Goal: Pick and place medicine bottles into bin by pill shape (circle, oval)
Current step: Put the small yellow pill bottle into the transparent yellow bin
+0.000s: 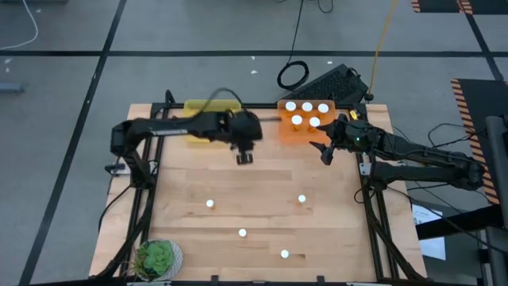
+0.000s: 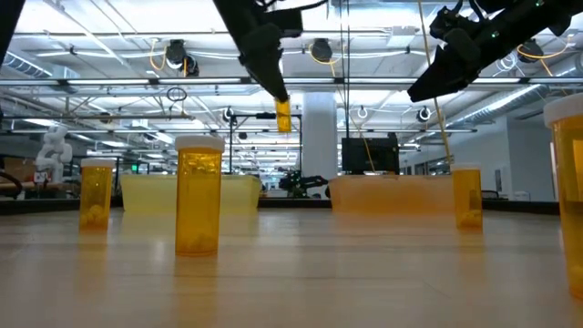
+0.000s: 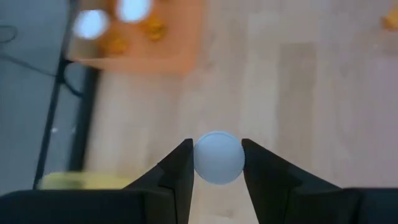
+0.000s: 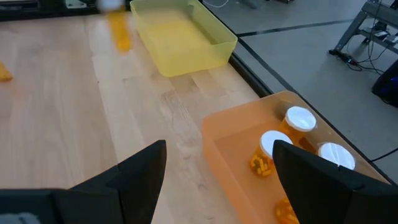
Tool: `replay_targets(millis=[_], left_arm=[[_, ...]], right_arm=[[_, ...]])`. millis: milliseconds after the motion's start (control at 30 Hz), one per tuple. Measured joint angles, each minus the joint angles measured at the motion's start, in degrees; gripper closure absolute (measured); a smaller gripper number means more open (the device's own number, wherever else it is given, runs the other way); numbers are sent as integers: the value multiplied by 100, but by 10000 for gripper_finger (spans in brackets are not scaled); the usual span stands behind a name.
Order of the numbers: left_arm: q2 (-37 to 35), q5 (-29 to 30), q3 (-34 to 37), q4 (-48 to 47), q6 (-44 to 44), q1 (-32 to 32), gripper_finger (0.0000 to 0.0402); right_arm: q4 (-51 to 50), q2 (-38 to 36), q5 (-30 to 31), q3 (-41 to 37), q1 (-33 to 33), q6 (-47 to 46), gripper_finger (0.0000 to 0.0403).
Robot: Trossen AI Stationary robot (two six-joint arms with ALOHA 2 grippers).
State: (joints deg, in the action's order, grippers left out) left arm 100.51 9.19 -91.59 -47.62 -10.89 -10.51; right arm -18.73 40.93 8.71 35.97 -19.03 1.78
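Observation:
My left gripper hangs above the table's middle, near the far side, shut on a small amber medicine bottle with a white cap. An empty yellow bin stands at the far edge, and beside it an orange bin holds several bottles. My right gripper is open with nothing in it, raised beside the orange bin's near right corner. Several more bottles stand upright on their bases on the table, among them ones at front left and front right. My left gripper pinches the bottle's round white cap between its two fingers, one on each side. The fingers come from above, pointing down. The amber body hangs upright below the fingertips, lifted well clear of the table.
A potted green plant sits at the near left corner. A black object and a coiled cable lie beyond the far edge. Bare wood lies between the bins and the standing bottles.

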Motion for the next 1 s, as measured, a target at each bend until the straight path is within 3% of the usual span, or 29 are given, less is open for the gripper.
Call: replay_targets(millis=[267, 500, 733, 1000], left_arm=[[-619, 26, 0, -412, -274, -1174, 275], [-671, -18, 36, -724, -291, -2490, 275], [-671, -32, 572, -827, 941, -3405, 275], [-669, 364, 1537, -402, 1970, -3663, 275]], right_arm=[[38, 2, -22, 0, 0, -17, 115], [32, 1, -151, 0, 0, -42, 115], [-62, 2, -152, 0, 0, -108, 115], [-87, 2, -175, 0, 0, -109, 115]])
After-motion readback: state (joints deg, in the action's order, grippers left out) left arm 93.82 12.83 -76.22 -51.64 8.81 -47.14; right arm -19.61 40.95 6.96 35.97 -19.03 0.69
